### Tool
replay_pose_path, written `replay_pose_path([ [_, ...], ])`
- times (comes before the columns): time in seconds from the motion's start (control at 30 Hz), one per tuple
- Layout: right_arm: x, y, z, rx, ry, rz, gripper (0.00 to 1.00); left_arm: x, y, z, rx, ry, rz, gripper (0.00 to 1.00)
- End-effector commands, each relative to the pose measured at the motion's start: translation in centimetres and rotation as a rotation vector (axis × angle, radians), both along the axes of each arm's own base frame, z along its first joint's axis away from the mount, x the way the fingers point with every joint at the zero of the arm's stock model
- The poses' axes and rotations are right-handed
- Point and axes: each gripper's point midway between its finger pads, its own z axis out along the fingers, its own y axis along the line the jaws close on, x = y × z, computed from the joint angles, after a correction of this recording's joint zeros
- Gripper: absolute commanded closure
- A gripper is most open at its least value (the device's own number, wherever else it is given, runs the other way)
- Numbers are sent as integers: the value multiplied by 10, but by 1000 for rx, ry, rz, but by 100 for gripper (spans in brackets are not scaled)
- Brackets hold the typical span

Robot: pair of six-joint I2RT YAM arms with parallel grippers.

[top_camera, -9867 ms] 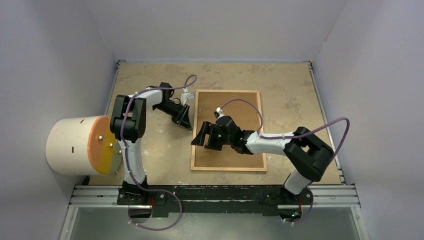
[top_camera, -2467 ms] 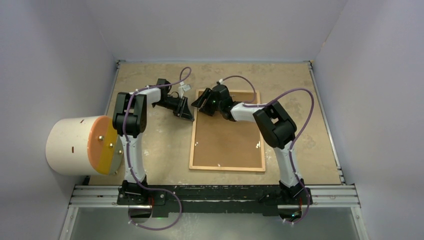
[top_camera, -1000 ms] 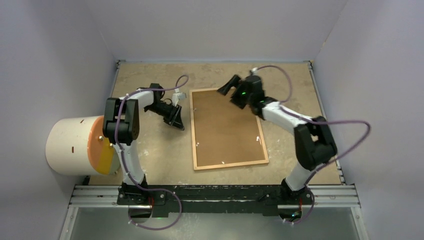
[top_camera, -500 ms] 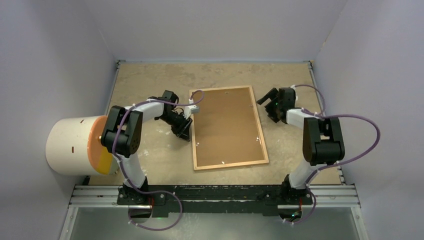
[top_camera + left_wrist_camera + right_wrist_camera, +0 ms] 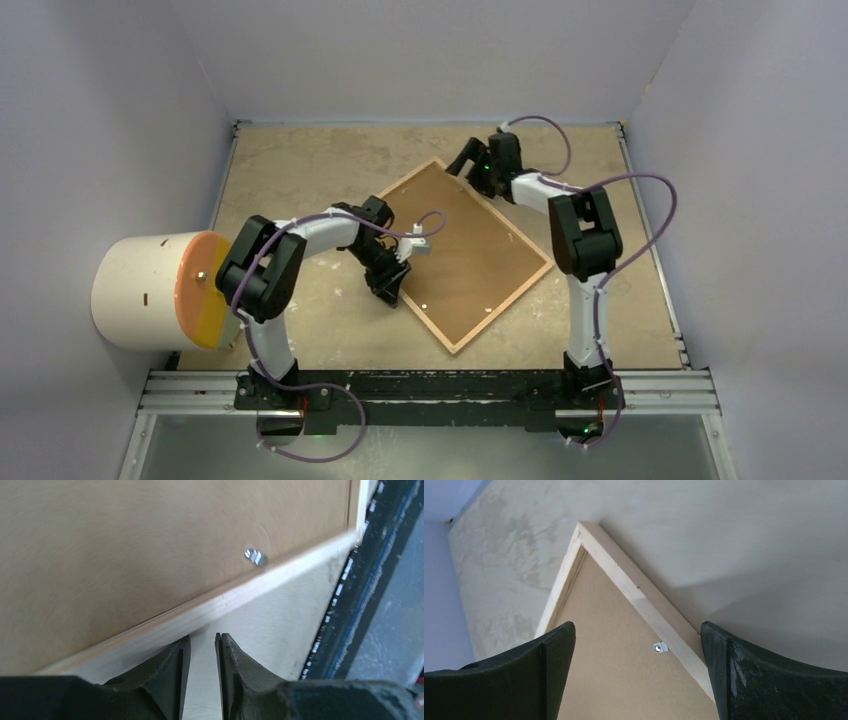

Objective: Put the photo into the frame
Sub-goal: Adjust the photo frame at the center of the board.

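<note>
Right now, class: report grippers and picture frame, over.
Left gripper narrowly open, empty, beside rectangular light-wood frame. Right gripper wide open over its far corner. Brown backing faces up; photo unseen.

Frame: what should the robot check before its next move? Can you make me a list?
1. Frame lying flat, back side up: ok.
2. Backing board out of the frame: not ok, it sits inside, with a metal tab at its edge.
3. Photo in sight: not ok, no view shows it.
4. Right end effector open over the frame's far corner: ok.
5. Left end effector gripping something: not ok, its narrow jaws are empty beside the frame's edge.
</note>
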Motion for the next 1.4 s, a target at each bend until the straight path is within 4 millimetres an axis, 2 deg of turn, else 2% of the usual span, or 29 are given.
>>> replay_pose_path([
  [0.0,-46,130,18,116,63,382,5,4,-18,-9,-2,-86,-115,67],
  [0.07,-50,154,19,107,59,457,5,-2,-19,-6,-2,-81,-134,65],
  [0.17,-51,151,19,40,60,465,4,-6,-15,1,22,-81,-140,64],
  [0.23,-43,133,26,-38,25,414,1,-1,-9,10,52,-118,-134,62],
  [0.33,-33,100,50,-125,-30,339,1,14,2,33,101,-229,-115,57],
  [0.43,-30,66,73,-160,-61,252,1,47,20,64,152,-382,-35,54],
  [0.5,-37,47,82,-164,-66,214,1,76,40,91,184,-478,54,53],
  [0.6,-54,22,91,-159,-65,161,1,125,81,128,221,-596,214,55],
  [0.67,-64,4,93,-116,-60,112,1,156,114,150,260,-668,334,50],
  [0.73,-73,-14,94,-41,-55,53,1,179,144,163,290,-708,420,46],
  [0.8,-83,-26,101,63,-65,31,1,200,179,175,398,-752,536,36],
  [0.87,-91,-34,101,137,-69,26,1,214,205,180,451,-792,628,30],
  [0.93,-98,-36,102,141,-87,53,1,229,229,185,429,-838,758,27],
  [0.97,-96,-41,104,109,-110,40,1,232,234,182,408,-837,789,26],
  [1.0,-97,-43,105,81,-108,40,1,235,230,176,380,-816,792,24],
  [1.03,-100,-44,105,59,-103,42,1,236,236,166,373,-775,809,24],
  [1.17,-112,-55,108,13,-115,12,1,242,230,120,346,-585,823,25],
  [1.37,-130,-59,107,0,-97,21,1,247,211,69,255,-461,816,39],
])
